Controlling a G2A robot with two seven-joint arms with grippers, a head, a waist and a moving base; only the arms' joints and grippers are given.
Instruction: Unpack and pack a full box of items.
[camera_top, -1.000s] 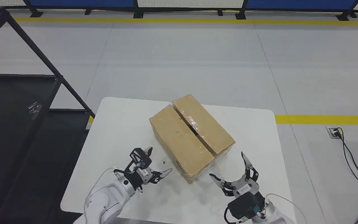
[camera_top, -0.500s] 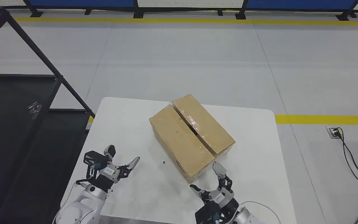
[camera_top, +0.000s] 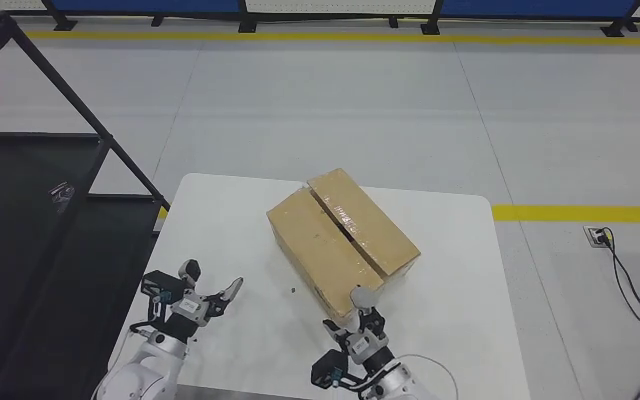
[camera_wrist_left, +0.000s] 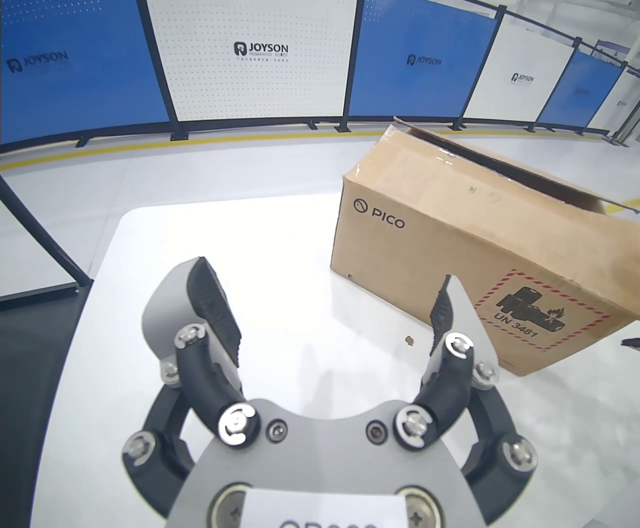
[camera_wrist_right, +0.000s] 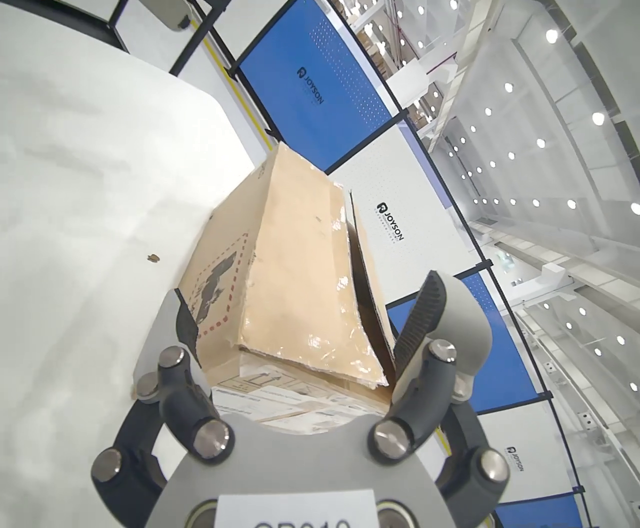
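The cardboard box (camera_top: 340, 245) sits on the white table (camera_top: 215, 215), its top flaps folded down with the seam gaping slightly. The left gripper (camera_top: 212, 281) hangs low, facing the box's long labelled side and well apart from it, fingers spread wide and empty. The right gripper (camera_top: 352, 312) is rolled sideways at the box's near end, fingers open either side of its corner

A cardboard box (camera_top: 340, 240) is set at an angle on the white table (camera_top: 225, 215), near its middle. A tiny dark speck (camera_top: 291, 291), perhaps a crumb, is seen on the tabletop near the box.
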